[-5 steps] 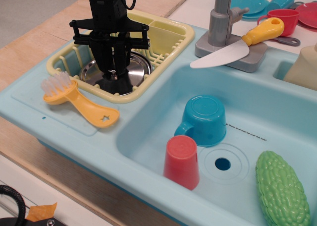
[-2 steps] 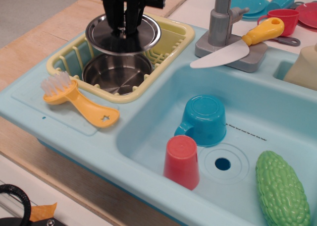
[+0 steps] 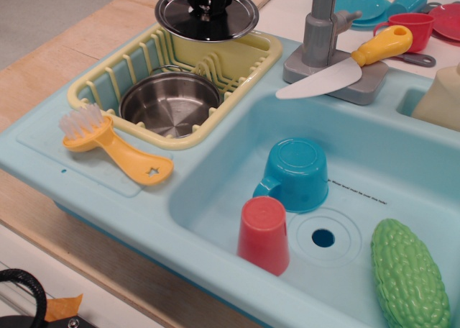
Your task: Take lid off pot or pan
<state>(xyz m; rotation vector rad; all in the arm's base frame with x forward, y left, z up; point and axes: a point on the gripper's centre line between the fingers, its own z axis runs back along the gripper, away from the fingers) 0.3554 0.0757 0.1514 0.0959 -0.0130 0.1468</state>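
Item: lid [image 3: 237, 20]. Shiny steel disc, now hanging high at the top edge of the view, above the far rim of the yellow dish rack [image 3: 241, 67]. A second ago it was sitting flat on the pot; less than half a second ago it was hovering just over the pot's mouth; it is now rising further and drifting away toward the back.

Item: gripper [image 3: 208, 10]. Black, mostly cropped by the frame top; its fingers are pinching the lid's centre knob and carrying the disc level.

Item: pot [image 3: 170, 104]. Small shallow steel pot, sitting in the near compartment of the dish rack, brushed interior fully exposed, nothing touching it.

Status: the lid and pot are well apart, so the removal itself appears done; the lid has not been put down.

Surroundings, unchanged: yellow dish brush [image 3: 108, 142] lying just beside the rack; blue cup [image 3: 298, 173] and red cup [image 3: 264, 234] standing inverted in the sink basin [image 3: 374, 155]; green bitter gourd [image 3: 410, 274] lying at its right.
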